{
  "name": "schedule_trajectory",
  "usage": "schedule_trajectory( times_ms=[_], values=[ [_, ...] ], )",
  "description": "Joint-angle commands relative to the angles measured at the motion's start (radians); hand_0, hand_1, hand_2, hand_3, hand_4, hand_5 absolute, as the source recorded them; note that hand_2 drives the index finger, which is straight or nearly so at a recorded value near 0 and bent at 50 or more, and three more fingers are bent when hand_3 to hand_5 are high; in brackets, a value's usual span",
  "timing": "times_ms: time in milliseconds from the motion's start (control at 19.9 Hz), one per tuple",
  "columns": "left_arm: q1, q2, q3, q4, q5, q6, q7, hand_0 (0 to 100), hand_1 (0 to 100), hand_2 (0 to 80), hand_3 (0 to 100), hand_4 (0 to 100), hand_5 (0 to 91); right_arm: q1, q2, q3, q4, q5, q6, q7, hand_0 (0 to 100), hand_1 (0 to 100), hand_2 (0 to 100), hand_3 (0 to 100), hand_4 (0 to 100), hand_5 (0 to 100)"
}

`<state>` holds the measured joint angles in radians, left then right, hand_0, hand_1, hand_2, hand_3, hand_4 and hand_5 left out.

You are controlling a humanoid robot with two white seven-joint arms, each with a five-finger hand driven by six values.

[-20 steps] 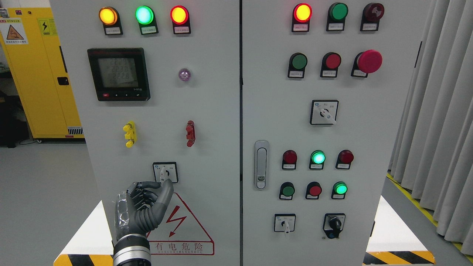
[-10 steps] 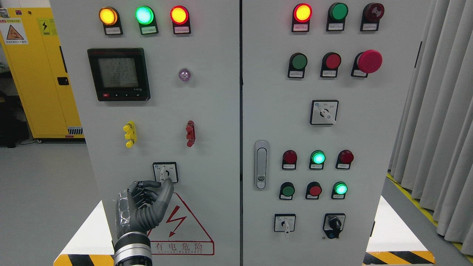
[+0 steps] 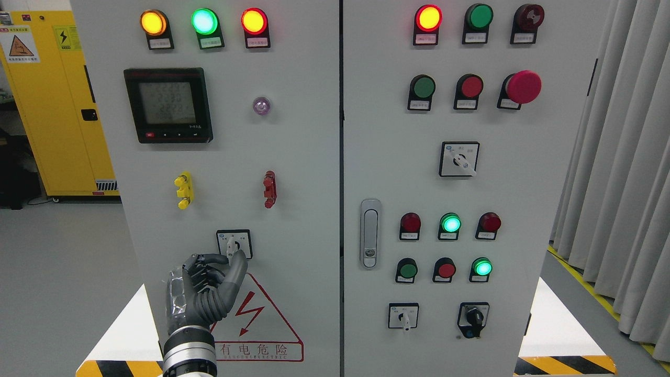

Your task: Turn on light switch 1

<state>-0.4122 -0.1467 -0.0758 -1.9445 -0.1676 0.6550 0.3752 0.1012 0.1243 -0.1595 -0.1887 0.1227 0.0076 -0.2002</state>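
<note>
Cabinet [image 3: 293, 157]: grey, two doors, fixed and rigid. Left door carries a meter [image 3: 168, 104] at 11 o'clock and a warning triangle [image 3: 256, 324] at 6 o'clock.

Switch [image 3: 234, 244]: small rotary selector on a square plate, low on the left door, just above the triangle. Judged stiff, detented and hard plastic; the narrow white lever pointing to 6 o'clock is the place to pinch, and a smooth one.

Left hand [image 3: 207, 288]: at 7 o'clock of the switch, fingers curled, thumb and forefinger tips at the lever. Firm grip not confirmed.
</note>
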Motion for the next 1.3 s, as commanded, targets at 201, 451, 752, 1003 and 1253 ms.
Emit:
schedule_trajectory(
  times_ms=[201,451,752,1003,1253],
  values=[
    [-0.008,-0.002,0.001,0.004,-0.006,0.000,-0.001,27,71,58.0,90,88,87.7,0.000,0.000,0.000,0.000,0.000,0.000,-0.001,0,50,4,0,0,0],
    [-0.008,-0.002,0.004,0.004,-0.006,0.000,-0.001,27,71,58.0,90,88,87.7,0.000,0.000,0.000,0.000,0.000,0.000,0.001,0,50,4,0,0,0],
    [-0.017,-0.002,0.002,0.013,-0.006,0.000,-0.001,28,70,58.5,91,88,87.6,0.000,0.000,0.000,0.000,0.000,0.000,0.001,0,50,4,0,0,0],
    [-0.020,-0.002,0.002,0.016,-0.007,0.002,-0.001,28,69,59.5,91,89,87.7,0.000,0.000,0.000,0.000,0.000,0.000,0.001,0,50,4,0,0,0],
    [-0.020,-0.002,0.002,0.019,-0.006,0.002,-0.001,29,69,61.4,92,90,87.7,0.000,0.000,0.000,0.000,0.000,0.000,0.001,0,50,4,0,0,0]
  ],
)
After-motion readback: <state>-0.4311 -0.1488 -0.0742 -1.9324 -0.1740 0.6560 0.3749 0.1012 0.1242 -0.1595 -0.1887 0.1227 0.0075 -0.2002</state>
